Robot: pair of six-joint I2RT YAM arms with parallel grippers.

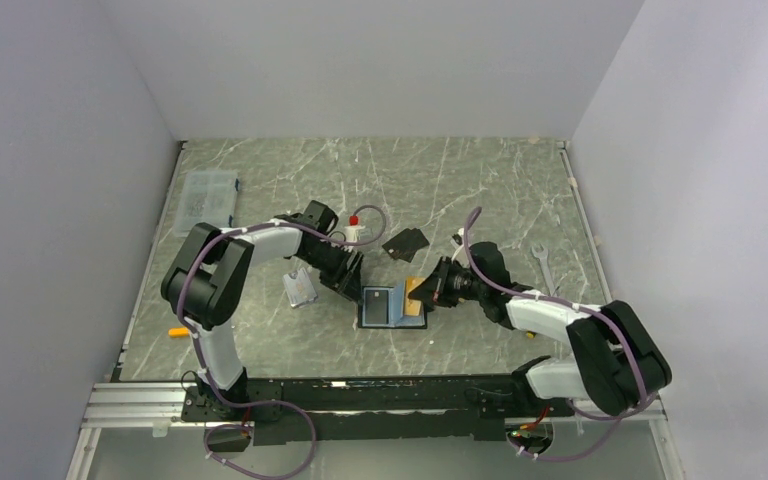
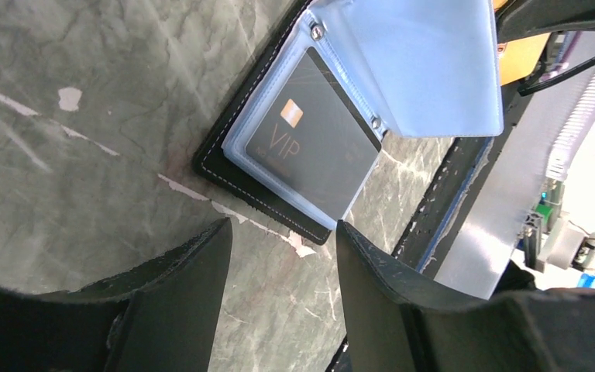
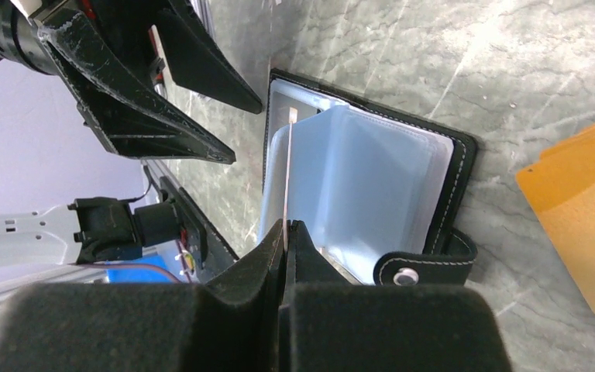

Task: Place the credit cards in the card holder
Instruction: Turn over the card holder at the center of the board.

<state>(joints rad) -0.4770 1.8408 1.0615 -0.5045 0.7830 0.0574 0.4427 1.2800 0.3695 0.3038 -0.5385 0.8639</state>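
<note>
Top view, card holder (image 1: 392,306): lies open on the table (image 1: 260,180), between the two claws.
Top view, loose stock: black credit cards (image 1: 406,242) just behind the holder; orange cards (image 1: 414,290) just beside its right edge.
Left wrist, left gripper (image 2: 283,287): jaws apart, empty, near the holder's corner.
Left wrist, writing: "VIP" on the black card (image 2: 310,147) seated in a pocket. Nothing else is legible.
Left wrist, pocket leaf (image 2: 426,62): lifted clear of that card.
Right wrist, right gripper (image 3: 287,232): clamped on a thin sheet seen edge-on, judged to be an orange card.
Step in hand: bring the held orange card to the holder's pocket. Offer it square to the pocket mouth.
</note>
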